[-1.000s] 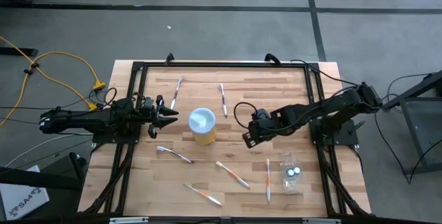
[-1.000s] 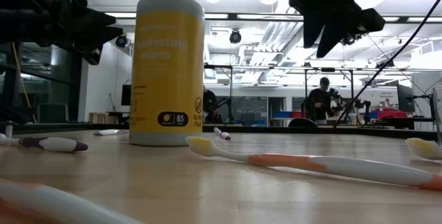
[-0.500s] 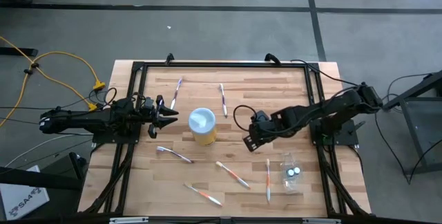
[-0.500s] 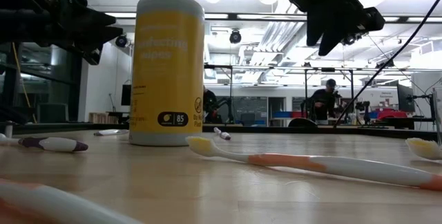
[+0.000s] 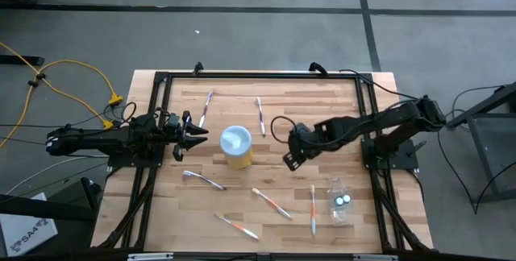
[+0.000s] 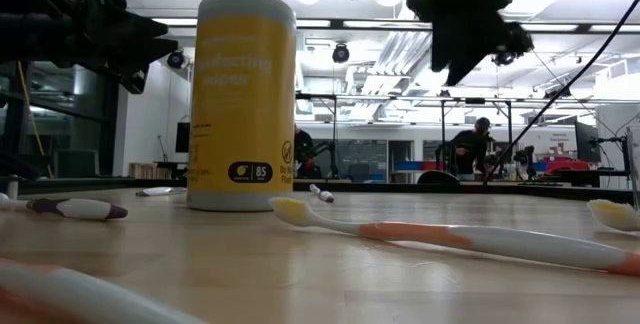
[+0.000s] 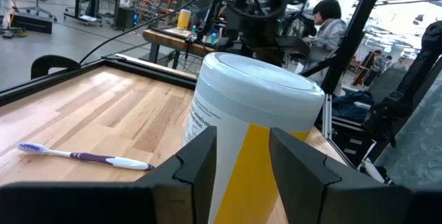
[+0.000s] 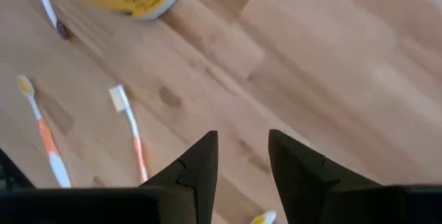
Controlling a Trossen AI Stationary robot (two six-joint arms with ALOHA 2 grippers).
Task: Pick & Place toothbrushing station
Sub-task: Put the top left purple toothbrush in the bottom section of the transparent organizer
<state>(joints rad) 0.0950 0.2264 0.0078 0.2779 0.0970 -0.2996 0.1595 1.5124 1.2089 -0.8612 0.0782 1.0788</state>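
Several toothbrushes lie flat on the wooden table: two orange-handled ones (image 5: 272, 203) (image 5: 313, 210) near the front, another (image 5: 237, 226) at the front edge, a purple-and-white one (image 5: 203, 180), and two at the back (image 5: 206, 108) (image 5: 260, 116). The clear holder cup (image 5: 340, 201) rests at the front right with two teal-capped bottles (image 5: 342, 200) in it. My right gripper (image 5: 288, 161) hangs open above bare wood, pointing steeply down, right of a yellow wipes canister (image 5: 235, 147). My left gripper (image 5: 197, 138) is open and level, just left of the canister.
The yellow canister (image 6: 245, 99) stands upright mid-table between the two grippers. A black frame (image 5: 258, 75) runs round the table's edges. Bare wood lies under my right gripper (image 8: 242, 141). Beyond the table is a workshop with a person (image 6: 478, 144).
My right gripper has rolled at the wrist and swung a little toward the table's left, staying high above the wood and open. The toothbrushes, cup and canister have not moved.
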